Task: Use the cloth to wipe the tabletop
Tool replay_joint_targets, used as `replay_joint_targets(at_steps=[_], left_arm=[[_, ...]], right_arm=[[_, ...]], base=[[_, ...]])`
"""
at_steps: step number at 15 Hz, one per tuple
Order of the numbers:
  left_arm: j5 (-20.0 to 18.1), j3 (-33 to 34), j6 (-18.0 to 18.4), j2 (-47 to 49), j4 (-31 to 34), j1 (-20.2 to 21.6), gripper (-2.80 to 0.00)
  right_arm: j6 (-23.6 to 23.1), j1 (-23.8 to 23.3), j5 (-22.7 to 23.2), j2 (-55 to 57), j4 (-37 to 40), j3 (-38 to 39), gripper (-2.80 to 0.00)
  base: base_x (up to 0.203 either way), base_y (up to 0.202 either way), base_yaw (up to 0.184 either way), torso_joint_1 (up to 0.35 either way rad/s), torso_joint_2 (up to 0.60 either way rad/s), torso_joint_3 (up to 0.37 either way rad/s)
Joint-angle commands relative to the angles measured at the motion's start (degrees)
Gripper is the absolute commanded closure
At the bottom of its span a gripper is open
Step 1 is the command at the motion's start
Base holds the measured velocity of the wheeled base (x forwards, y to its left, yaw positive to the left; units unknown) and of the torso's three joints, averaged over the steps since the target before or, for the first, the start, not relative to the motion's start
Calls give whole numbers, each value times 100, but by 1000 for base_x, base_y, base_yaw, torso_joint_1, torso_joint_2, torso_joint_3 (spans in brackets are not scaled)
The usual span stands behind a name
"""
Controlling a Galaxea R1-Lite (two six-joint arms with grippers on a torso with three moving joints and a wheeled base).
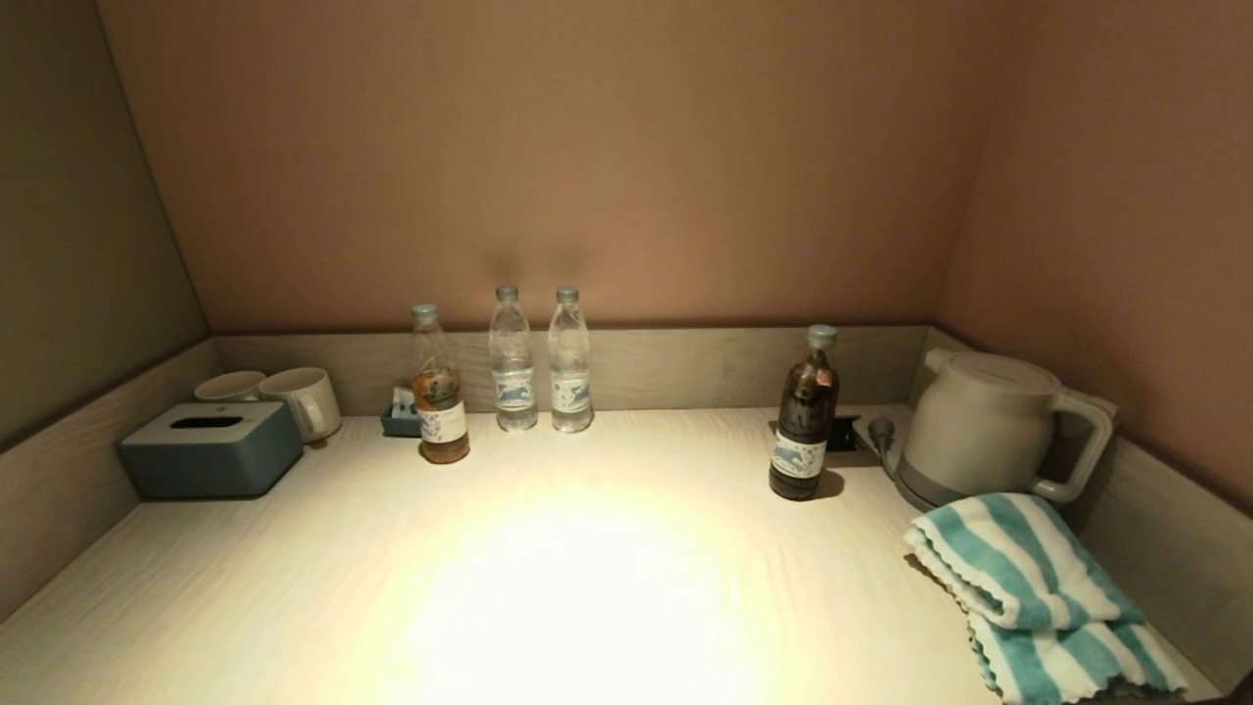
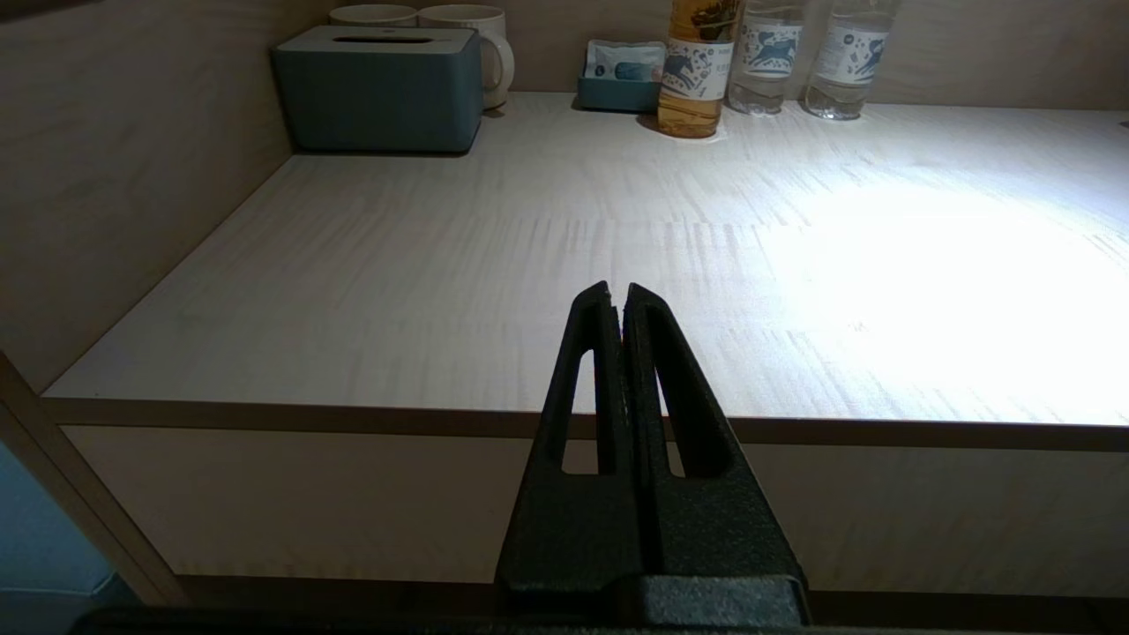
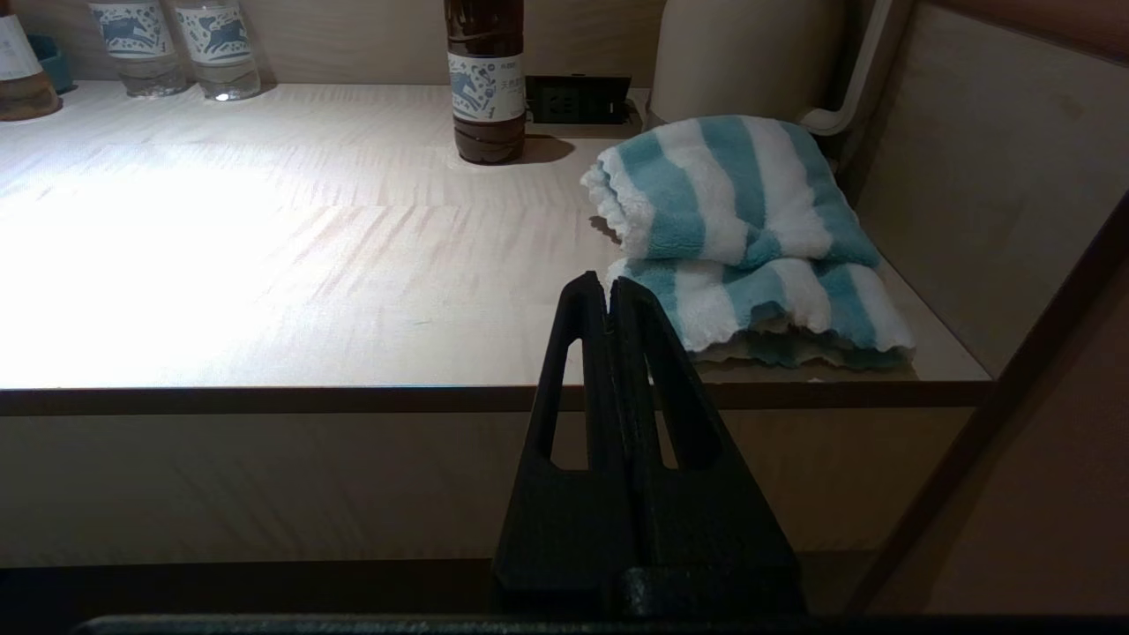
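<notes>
The cloth (image 1: 1028,587), a teal and white striped towel, lies folded on the tabletop (image 1: 587,568) at the front right, just before the kettle. It also shows in the right wrist view (image 3: 750,238). My right gripper (image 3: 609,284) is shut and empty, held off the table's front edge, short of the cloth. My left gripper (image 2: 617,291) is shut and empty, held off the front edge on the left side. Neither gripper shows in the head view.
A pale kettle (image 1: 989,426) stands at the back right. A dark bottle (image 1: 805,416) stands left of it. An amber bottle (image 1: 438,387) and two clear bottles (image 1: 540,362) line the back. A grey-blue tissue box (image 1: 210,448) and two mugs (image 1: 294,397) sit at the back left.
</notes>
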Motion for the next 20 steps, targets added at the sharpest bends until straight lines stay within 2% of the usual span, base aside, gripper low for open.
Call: replay_joint_targets(at_steps=[1,20], left_arm=[[1,0,-3,9,0,2,0],[1,0,-3,9,0,2,0]], right_arm=[[-5,6,11,-2,1,0,0],[-5,-2,2,-2,1,0,0]], base=[[0,0,0,0,0,0],[0,0,0,0,0,0]])
